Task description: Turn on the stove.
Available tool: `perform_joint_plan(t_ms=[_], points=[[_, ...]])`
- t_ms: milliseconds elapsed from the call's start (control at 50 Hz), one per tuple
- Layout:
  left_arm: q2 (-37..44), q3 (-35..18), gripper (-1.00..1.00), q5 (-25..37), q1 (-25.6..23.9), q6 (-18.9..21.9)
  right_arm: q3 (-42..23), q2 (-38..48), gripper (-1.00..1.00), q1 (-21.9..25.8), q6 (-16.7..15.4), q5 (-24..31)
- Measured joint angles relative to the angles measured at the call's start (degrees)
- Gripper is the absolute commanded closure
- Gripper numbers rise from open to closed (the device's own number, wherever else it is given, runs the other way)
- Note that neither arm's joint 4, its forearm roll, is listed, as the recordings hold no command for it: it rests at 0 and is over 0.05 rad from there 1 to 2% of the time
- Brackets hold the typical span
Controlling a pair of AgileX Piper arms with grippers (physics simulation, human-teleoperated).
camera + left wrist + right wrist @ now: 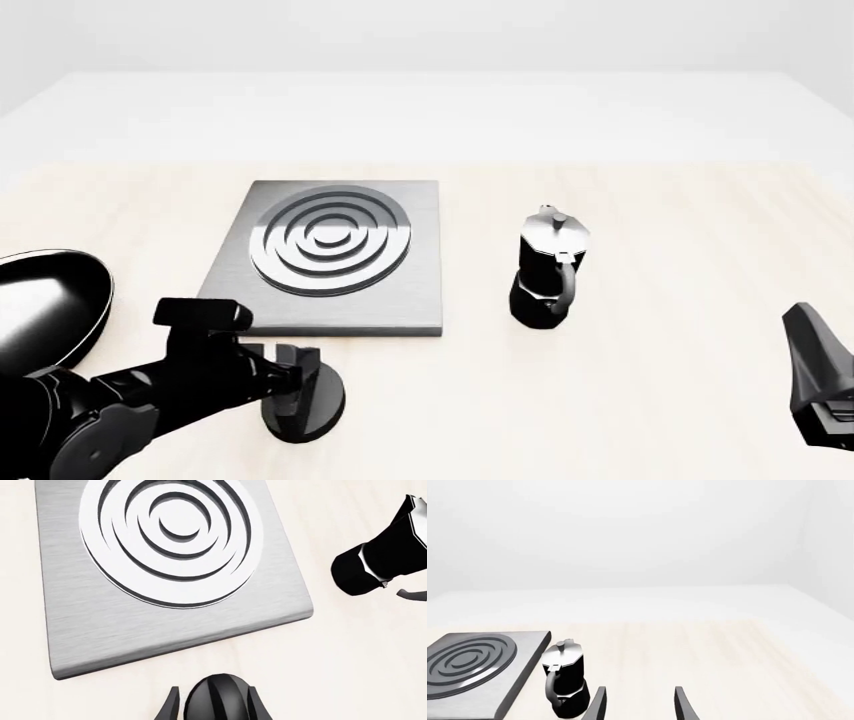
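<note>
The stove [334, 255] is a flat brushed grey slab with raised silver rings; it also shows in the left wrist view [133, 615] and the right wrist view [474, 665]. Its round black ridged knob [217, 702] stands on the table just in front of the slab, also in the front view [304, 412]. My left gripper [212, 690] is open, with one finger on each side of the knob; in the front view [296, 375] it is right over the knob. My right gripper [639, 702] is open and empty, low at the right [817, 385].
A black-and-silver moka pot [547, 270] stands upright right of the stove, also in both wrist views [380, 555] [564, 680]. A glossy black frying pan [40, 310] lies at the far left, beside my left arm.
</note>
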Motion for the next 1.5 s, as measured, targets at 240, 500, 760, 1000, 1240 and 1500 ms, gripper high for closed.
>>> perform_joint_plan(t_ms=[240,500,760,1000,1240,1500], points=[[-1.3,-0.7,-1.0,1.0,3.0,1.7,0.0,0.0,-1.0,0.0,-0.1,0.1],[-2.8,-1.1,-1.0,2.5,5.5,3.2,0.0,0.0,-1.0,0.2,-0.3,0.2],[-6.5,-1.2,-1.0,5.1,7.1,4.2,0.0,0.0,-1.0,0.2,-0.6,0.1],[-12.4,-1.1,-1.0,9.0,8.6,5.2,0.0,0.0,-1.0,0.2,-0.9,-0.2],[-21.0,-0.9,-1.0,14.8,10.6,6.6,0.0,0.0,-1.0,0.3,-1.4,-0.4],[-31.0,-1.2,-1.0,21.8,11.4,7.6,0.0,0.0,-1.0,0.4,-1.8,-0.5]])
